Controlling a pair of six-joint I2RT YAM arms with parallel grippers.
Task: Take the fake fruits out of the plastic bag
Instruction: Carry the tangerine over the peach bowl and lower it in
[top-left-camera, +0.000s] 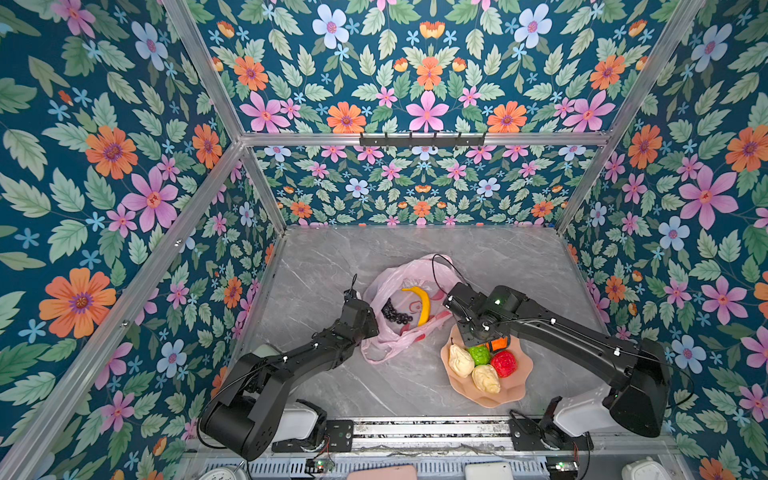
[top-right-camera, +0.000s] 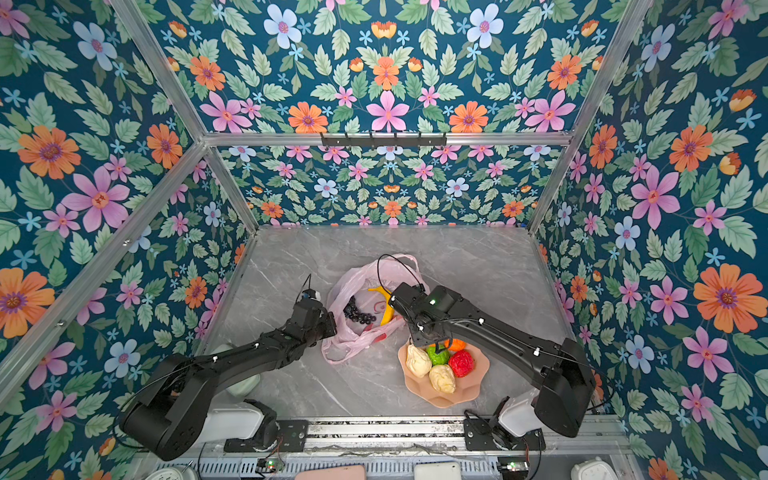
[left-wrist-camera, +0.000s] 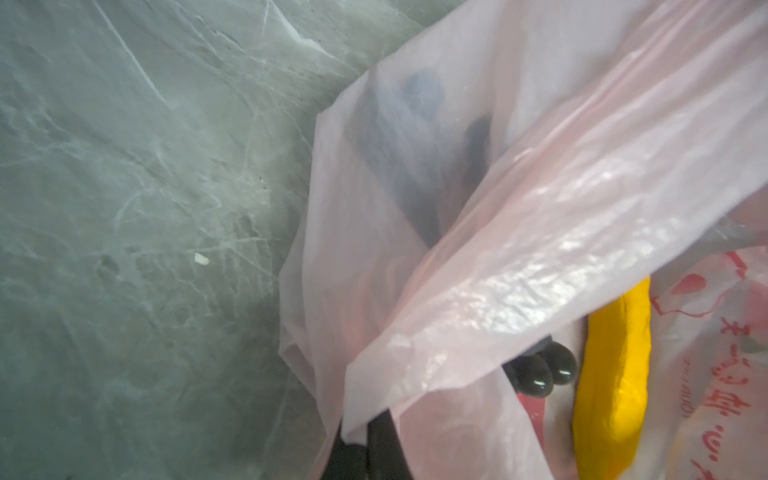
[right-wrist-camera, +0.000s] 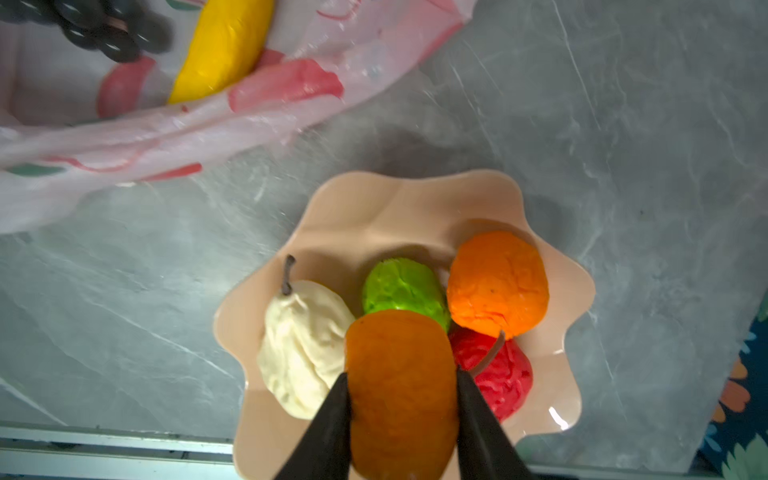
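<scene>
**Layout.** The grey bench (top-left-camera: 324, 266) carries the plastic bag (top-left-camera: 386, 340) at centre of both top views. The scalloped plate (top-left-camera: 511, 392) sits just beside it, lower right.

**Arms.** The left arm (top-left-camera: 316, 353) reaches to the bag's left edge. Its jaws are clenched, and in the left wrist view pink film gathers at their tips. Judged: they are pinching the bag's edge to keep the mouth open. The right arm (top-left-camera: 561, 332) ends over the plate's upper edge. Its jaws are grasping the held orange (right-wrist-camera: 401, 386), one finger on each side.

**Step in hand.** Depositing a fruit on the plate.

**Fruits still in the bag.**
- banana (top-left-camera: 422, 303)
- grape bunch (top-left-camera: 395, 313), just left of the banana

**Fruits on the plate.**
- one cream lump (right-wrist-camera: 299, 345)
- another cream lump (top-left-camera: 486, 378)
- second orange (right-wrist-camera: 496, 282)
- red fruit (right-wrist-camera: 498, 374)
- green fruit (right-wrist-camera: 403, 286)

**Position relative to the jaws.** In the right wrist view the held orange sits at lower centre, in front of the spot where the cream lump, green fruit and red fruit meet. Whether it touches them cannot be determined.

**Next move, judged.** The plate's bare area is at the upper middle of the right wrist frame. Shift the orange towards that area, lower it and release it. Placing it on top of the pile risks a roll-off. Then return for the banana and grapes.
</scene>
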